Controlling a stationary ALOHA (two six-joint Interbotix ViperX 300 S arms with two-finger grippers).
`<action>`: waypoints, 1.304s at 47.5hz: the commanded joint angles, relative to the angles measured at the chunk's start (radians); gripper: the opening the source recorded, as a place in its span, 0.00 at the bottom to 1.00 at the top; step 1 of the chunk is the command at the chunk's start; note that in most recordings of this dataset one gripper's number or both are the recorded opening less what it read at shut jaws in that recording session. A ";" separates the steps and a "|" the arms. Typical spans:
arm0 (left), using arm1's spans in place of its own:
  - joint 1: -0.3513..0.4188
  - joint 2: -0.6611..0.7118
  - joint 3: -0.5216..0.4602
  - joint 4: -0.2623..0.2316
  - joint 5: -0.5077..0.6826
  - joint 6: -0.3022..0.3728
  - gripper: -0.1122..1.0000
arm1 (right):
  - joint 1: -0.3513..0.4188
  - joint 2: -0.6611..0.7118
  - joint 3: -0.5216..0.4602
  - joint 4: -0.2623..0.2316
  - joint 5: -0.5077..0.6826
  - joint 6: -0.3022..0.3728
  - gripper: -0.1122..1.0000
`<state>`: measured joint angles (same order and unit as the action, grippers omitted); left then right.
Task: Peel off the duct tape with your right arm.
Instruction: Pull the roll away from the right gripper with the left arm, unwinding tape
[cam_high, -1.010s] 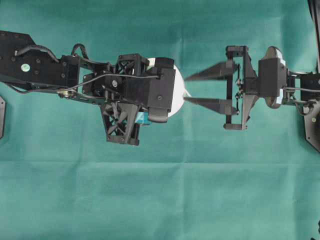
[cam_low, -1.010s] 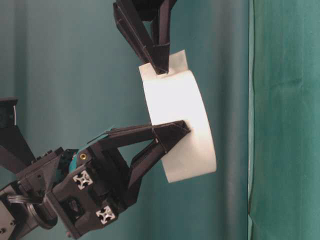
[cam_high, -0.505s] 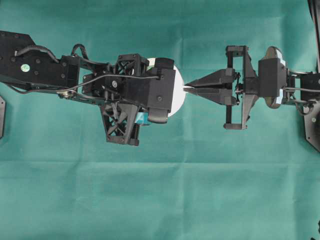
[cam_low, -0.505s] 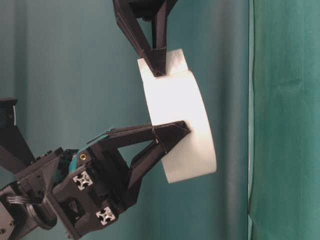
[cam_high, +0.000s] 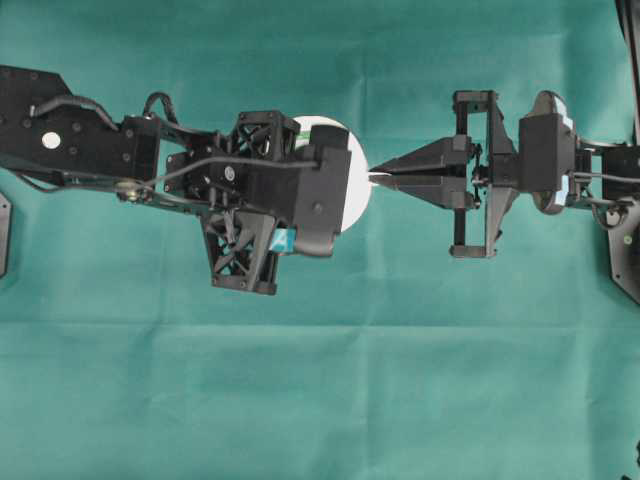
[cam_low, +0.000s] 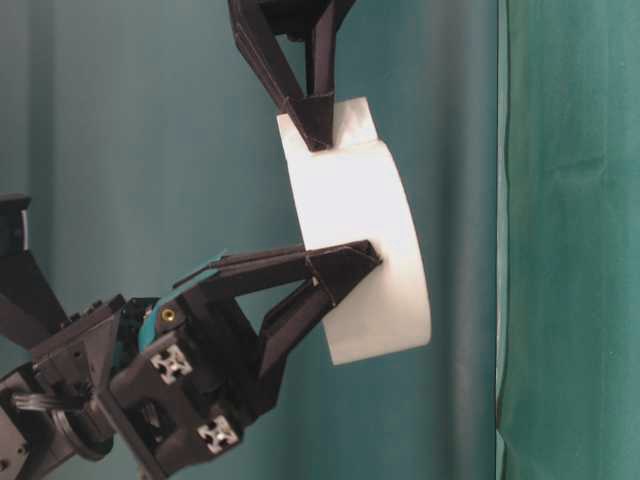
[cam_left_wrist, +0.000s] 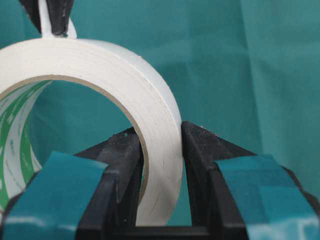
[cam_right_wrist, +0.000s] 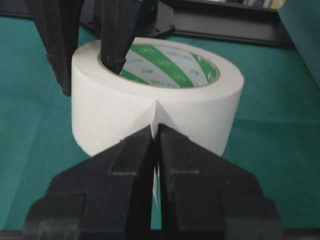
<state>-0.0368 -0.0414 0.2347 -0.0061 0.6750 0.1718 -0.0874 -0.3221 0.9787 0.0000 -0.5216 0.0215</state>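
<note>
A roll of duct tape (cam_right_wrist: 157, 95) is held up in the air above a green cloth (cam_high: 320, 400) that covers the table. It is a wide white roll with a green-and-white striped inner core (cam_right_wrist: 170, 65).

The left gripper (cam_left_wrist: 160, 165) reaches in from the left side of the overhead view and carries the roll. Its 2 fingers (cam_left_wrist: 120, 165), each wrapped with a teal strip, are clamped on the wall of the roll: 1 finger sits inside the core and the other presses on the outer white face.

The right gripper (cam_high: 372, 177) reaches in from the right side of the overhead view, pointing at the roll's right edge. Its 2 long, plain black, pointed fingers (cam_right_wrist: 125, 175) are pressed together, with a thin loose white tab (cam_low: 345, 120) pinched between their tips. The tab is joined to the roll's outer face, and in the table-level view it stands up just above the top of the roll, right where the black fingertips meet.

In the overhead view most of the roll is hidden under the left arm (cam_high: 90, 145).
</note>
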 joint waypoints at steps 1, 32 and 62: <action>-0.046 -0.025 -0.029 -0.003 0.008 0.046 0.29 | -0.021 -0.020 -0.006 0.006 -0.009 0.002 0.01; -0.091 -0.048 0.006 -0.005 0.020 0.098 0.29 | -0.066 -0.023 -0.006 0.011 -0.009 0.002 0.01; -0.224 -0.092 0.078 -0.006 -0.006 0.359 0.29 | -0.098 -0.023 -0.006 0.011 -0.018 0.003 0.01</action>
<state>-0.1979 -0.0905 0.3160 -0.0061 0.6888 0.4801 -0.1565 -0.3298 0.9833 0.0031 -0.5246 0.0245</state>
